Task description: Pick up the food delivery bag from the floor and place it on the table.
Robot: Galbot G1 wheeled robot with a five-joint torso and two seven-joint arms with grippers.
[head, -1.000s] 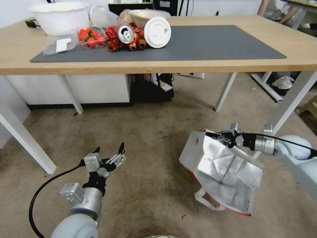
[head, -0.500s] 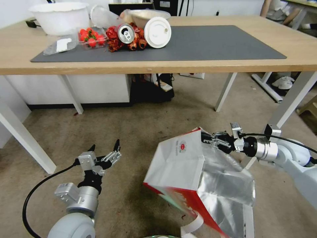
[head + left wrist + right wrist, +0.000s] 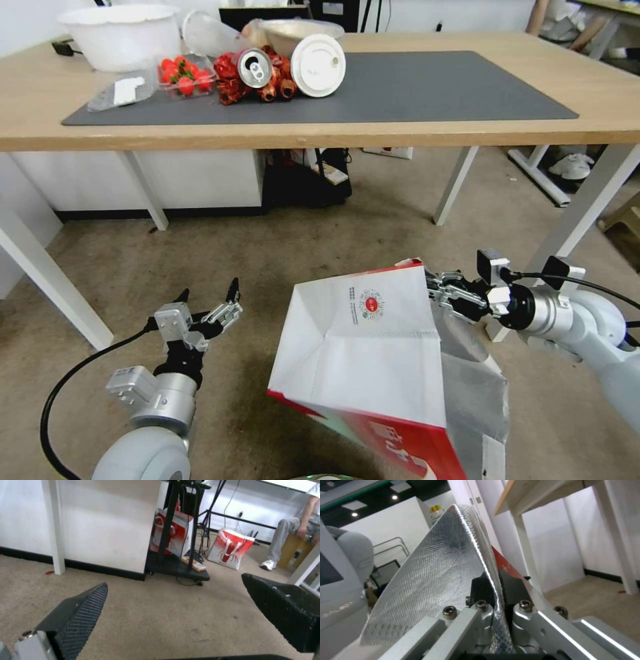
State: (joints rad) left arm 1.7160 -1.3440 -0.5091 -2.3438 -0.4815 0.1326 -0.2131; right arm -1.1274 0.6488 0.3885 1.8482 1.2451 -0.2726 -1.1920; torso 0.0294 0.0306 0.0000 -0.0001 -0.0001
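Observation:
The food delivery bag (image 3: 363,357) hangs tilted above the floor (image 3: 300,227), white face with a small round red logo up, red printed side toward me, silver lining on its right. My right gripper (image 3: 432,285) is shut on its top rim; the right wrist view shows the foil edge (image 3: 486,570) pinched between the fingers (image 3: 480,590). My left gripper (image 3: 208,297) hovers open over the floor to the bag's left, nothing between its fingers (image 3: 83,615). The light-wood table (image 3: 320,137) with its dark grey mat (image 3: 427,87) stands ahead, higher than the bag.
The mat's left end holds a white bowl (image 3: 120,33), strawberries in a clear box (image 3: 183,75), a crushed can (image 3: 255,67), red wrappers and a white lid (image 3: 318,65). White table legs (image 3: 455,183) stand close by. Red bags and a black stand (image 3: 176,542) sit under the table.
The right gripper has lifted the bag off the floor and swung it up toward me, so its white logo face now shows. The left gripper drifted slightly left, still open.

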